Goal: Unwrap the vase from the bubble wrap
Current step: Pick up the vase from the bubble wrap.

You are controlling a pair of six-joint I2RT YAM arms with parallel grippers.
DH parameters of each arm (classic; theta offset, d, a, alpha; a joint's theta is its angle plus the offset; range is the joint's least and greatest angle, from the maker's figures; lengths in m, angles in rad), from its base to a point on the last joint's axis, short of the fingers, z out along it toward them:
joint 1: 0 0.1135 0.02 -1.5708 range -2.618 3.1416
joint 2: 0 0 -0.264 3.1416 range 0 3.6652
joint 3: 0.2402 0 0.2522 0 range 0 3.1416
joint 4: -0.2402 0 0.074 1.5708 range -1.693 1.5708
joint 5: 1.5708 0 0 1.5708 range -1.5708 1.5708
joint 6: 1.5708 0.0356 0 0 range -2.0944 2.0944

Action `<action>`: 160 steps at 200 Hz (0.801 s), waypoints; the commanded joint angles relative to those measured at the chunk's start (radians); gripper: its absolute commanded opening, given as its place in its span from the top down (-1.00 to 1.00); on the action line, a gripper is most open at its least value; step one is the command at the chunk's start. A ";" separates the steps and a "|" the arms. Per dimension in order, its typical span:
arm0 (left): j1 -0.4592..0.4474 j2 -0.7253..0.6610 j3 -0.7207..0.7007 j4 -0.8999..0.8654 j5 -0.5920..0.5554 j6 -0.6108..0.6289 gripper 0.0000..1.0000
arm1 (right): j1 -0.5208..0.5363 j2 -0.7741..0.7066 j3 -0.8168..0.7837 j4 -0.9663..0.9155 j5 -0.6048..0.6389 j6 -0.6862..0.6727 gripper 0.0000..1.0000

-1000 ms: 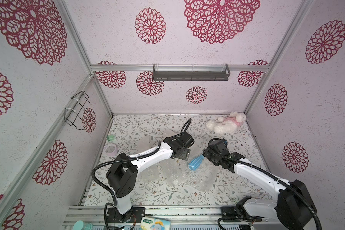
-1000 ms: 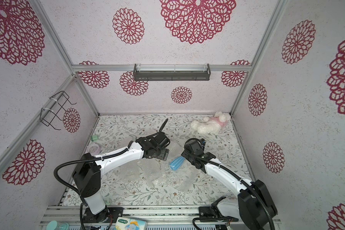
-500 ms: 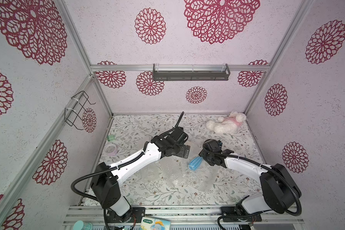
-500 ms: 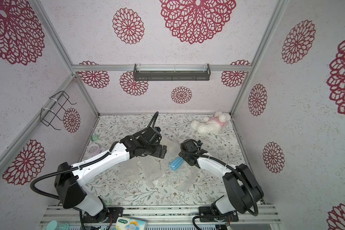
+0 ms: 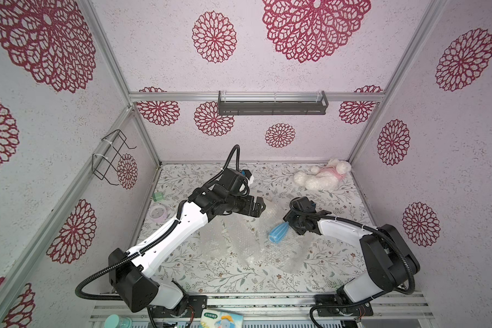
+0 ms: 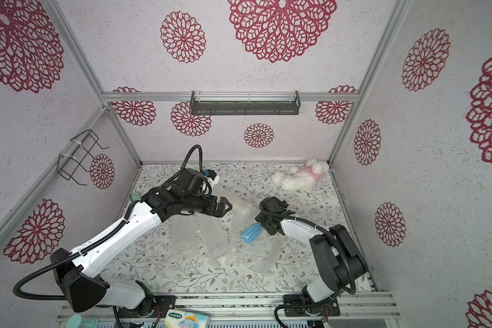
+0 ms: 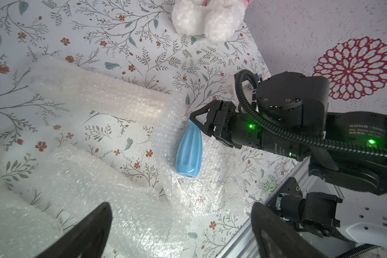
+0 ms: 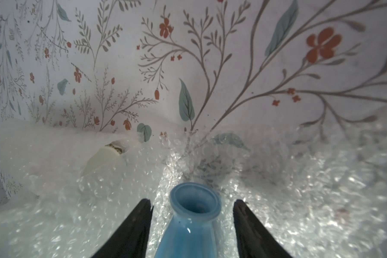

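The blue vase (image 5: 279,233) (image 6: 252,232) (image 7: 189,154) lies bare on crumpled clear bubble wrap (image 5: 239,244) (image 6: 208,241) (image 7: 94,178) (image 8: 54,178) spread over the middle of the table. My right gripper (image 5: 291,225) (image 6: 263,225) (image 7: 196,121) (image 8: 192,203) is open around the vase's (image 8: 192,225) narrow end. At the fingertips (image 8: 143,207) a strip of wrap shows on either side of the neck. Just behind and left of the vase, my left gripper (image 5: 258,208) (image 6: 225,208) (image 7: 180,205) hangs above the wrap, wide open with nothing between its fingers.
A white plush toy (image 5: 321,177) (image 6: 298,177) (image 7: 206,17) lies at the back right corner. A small green block (image 5: 157,196) and a round pale disc (image 5: 158,213) sit by the left wall. A tissue pack (image 5: 220,319) rests on the front rail.
My left arm has risen over the wrap and its jaws have spread a little wider. The right arm's elbow has swung inward. The vase has stayed in place.
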 commanded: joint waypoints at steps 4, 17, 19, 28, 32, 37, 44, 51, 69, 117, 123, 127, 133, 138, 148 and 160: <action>0.014 -0.040 -0.036 0.022 0.060 0.056 -0.99 | -0.003 0.008 0.030 -0.004 -0.020 0.028 -0.21; 0.018 -0.054 -0.065 0.051 0.073 0.068 -0.98 | -0.004 0.015 0.031 -0.001 -0.024 0.037 -0.18; 0.019 -0.057 -0.072 0.057 0.072 0.070 -0.98 | -0.005 0.017 0.032 -0.001 -0.024 0.037 -0.18; 0.023 -0.071 -0.098 0.082 0.077 0.075 -0.98 | -0.004 0.023 0.034 -0.002 -0.026 0.037 -0.18; 0.025 -0.078 -0.109 0.094 0.081 0.075 -0.98 | -0.005 0.025 0.036 -0.004 -0.027 0.038 -0.17; 0.029 -0.085 -0.121 0.107 0.088 0.075 -0.98 | -0.005 0.029 0.038 -0.007 -0.026 0.040 -0.16; 0.035 -0.094 -0.135 0.119 0.093 0.075 -0.98 | -0.005 0.033 0.039 -0.008 -0.027 0.041 -0.14; 0.040 -0.102 -0.143 0.127 0.102 0.076 -0.97 | -0.006 0.035 0.041 -0.008 -0.025 0.044 -0.13; 0.053 -0.118 -0.156 0.139 0.113 0.081 -0.97 | -0.010 0.042 0.037 -0.005 -0.027 0.047 -0.12; 0.078 -0.133 -0.170 0.163 0.132 0.064 -0.97 | -0.026 0.067 0.013 0.025 -0.063 0.062 -0.10; 0.079 -0.134 -0.171 0.163 0.134 0.064 -0.97 | -0.025 0.068 0.010 0.028 -0.065 0.061 -0.10; 0.082 -0.134 -0.172 0.165 0.133 0.062 -0.97 | -0.026 0.068 0.011 0.030 -0.065 0.061 -0.10; 0.085 -0.134 -0.172 0.166 0.134 0.059 -0.97 | -0.027 0.070 0.008 0.031 -0.066 0.061 -0.10; 0.088 -0.134 -0.173 0.167 0.136 0.057 -0.97 | -0.027 0.074 0.008 0.034 -0.068 0.061 -0.10; 0.091 -0.134 -0.172 0.165 0.137 0.047 -0.98 | -0.026 0.084 0.006 0.033 -0.068 0.063 -0.09; 0.095 -0.141 -0.168 0.156 0.140 0.043 -0.98 | -0.026 0.098 -0.001 0.040 -0.076 0.069 -0.08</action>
